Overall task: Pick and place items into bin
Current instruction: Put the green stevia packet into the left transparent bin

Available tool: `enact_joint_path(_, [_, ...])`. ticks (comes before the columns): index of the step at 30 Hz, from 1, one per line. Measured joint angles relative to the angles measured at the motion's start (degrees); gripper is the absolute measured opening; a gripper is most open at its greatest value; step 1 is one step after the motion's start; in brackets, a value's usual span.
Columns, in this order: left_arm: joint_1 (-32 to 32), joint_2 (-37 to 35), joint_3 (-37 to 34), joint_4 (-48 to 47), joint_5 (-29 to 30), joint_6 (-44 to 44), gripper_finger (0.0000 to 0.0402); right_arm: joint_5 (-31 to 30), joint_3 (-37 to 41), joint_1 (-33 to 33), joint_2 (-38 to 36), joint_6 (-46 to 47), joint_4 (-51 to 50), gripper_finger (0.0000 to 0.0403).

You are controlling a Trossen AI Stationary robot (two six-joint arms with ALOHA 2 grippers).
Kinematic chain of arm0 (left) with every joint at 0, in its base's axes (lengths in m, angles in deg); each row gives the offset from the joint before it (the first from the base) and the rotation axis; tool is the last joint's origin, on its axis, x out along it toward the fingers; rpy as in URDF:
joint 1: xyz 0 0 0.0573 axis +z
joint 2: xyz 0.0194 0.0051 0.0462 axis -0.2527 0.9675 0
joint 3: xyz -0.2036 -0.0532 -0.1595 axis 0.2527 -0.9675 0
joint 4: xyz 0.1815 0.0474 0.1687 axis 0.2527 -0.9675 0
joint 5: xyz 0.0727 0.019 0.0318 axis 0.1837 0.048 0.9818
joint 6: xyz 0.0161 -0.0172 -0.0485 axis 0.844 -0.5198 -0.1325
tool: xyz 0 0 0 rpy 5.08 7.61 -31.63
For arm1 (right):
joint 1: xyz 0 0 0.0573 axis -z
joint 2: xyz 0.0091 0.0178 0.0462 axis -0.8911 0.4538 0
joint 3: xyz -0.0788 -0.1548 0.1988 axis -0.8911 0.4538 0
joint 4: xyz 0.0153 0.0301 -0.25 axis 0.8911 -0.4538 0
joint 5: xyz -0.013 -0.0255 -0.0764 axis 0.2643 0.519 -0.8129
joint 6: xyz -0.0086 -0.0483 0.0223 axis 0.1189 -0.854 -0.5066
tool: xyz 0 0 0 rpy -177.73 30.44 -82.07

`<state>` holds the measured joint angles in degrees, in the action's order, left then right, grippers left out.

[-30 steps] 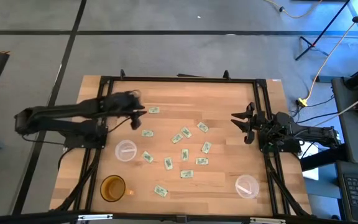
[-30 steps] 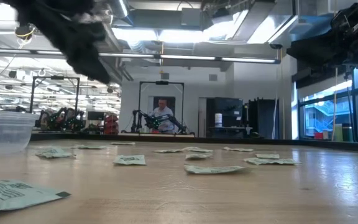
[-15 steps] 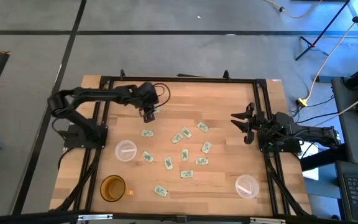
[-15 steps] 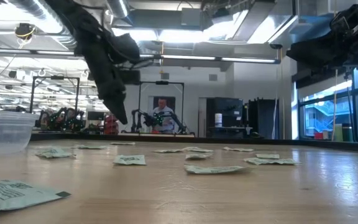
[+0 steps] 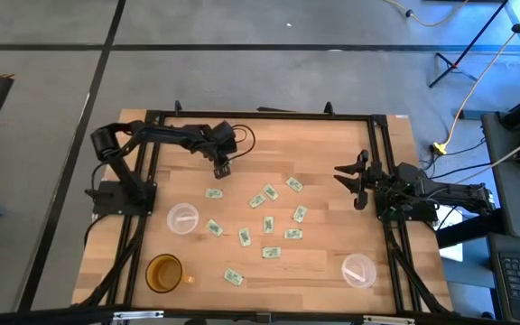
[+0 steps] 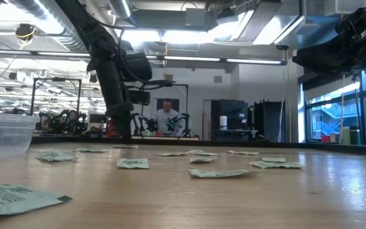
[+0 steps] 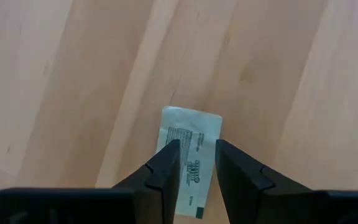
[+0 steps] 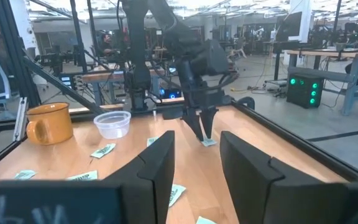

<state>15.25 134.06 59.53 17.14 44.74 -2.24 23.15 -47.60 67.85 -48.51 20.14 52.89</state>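
Several small pale green and white packets (image 5: 258,200) lie flat and scattered over the middle of the wooden table (image 5: 332,144). My left gripper (image 5: 221,169) points down over the packet nearest the far edge (image 7: 191,124). It is open by a narrow gap, and its fingertips (image 7: 168,155) stand over the packet's middle. From the right wrist view its tip reaches down to that packet (image 8: 209,142). My right gripper (image 5: 350,181) waits open at the table's right side, holding nothing. My left gripper comes at the far packet from above, pointing down, with both fingertips over the packet's middle (image 7: 196,149). The packet lies flat on the table. I cannot tell whether the fingertips touch it.
A clear cup (image 5: 182,218) stands left of the packets and another (image 5: 358,270) near the right front corner. A yellow mug (image 5: 163,271) stands at the near left. A black frame (image 5: 260,115) rims the table. Bare wood lies along the far edge.
My left arm has swung from the table's left side toward the right and stretched out over the far packet. Its gripper has tipped to point downward and come down toward the packet. The packets have stayed where they were.
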Motion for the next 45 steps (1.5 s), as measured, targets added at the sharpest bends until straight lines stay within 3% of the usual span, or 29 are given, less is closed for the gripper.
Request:
enact_joint_path(17, [0.03,1.54,0.13,0.21,-0.06,0.02,0.0008,0.01,-0.01,0.0,0.0,0.02,0.02,0.0133])
enact_joint_path(23, [-0.04,0.11,-0.12,-2.46,-0.15,0.09,0.0003,0.0,-0.01,0.01,0.0,0.02,0.03,0.0133])
enact_joint_path(31, [-3.12,-10.26,-0.12,-7.25,-0.48,0.05,0.0002,0.02,-0.01,0.01,0.0,0.02,0.02,0.0133])
enact_joint_path(34, [-5.78,-15.97,-0.09,-10.04,-3.36,0.84,0.0003,0.02,0.0,0.02,0.0,0.02,0.03,0.0133])
enact_joint_path(39, [-12.3,-25.43,-0.09,-15.54,-9.84,-3.08,0.0002,0.02,0.0,0.0,0.0,0.02,0.04,0.0133])
enact_joint_path(45, [-23.18,-31.91,-0.07,-22.08,-8.25,-13.04,0.0002,0.02,0.0,0.01,0.0,0.04,0.02,0.0133])
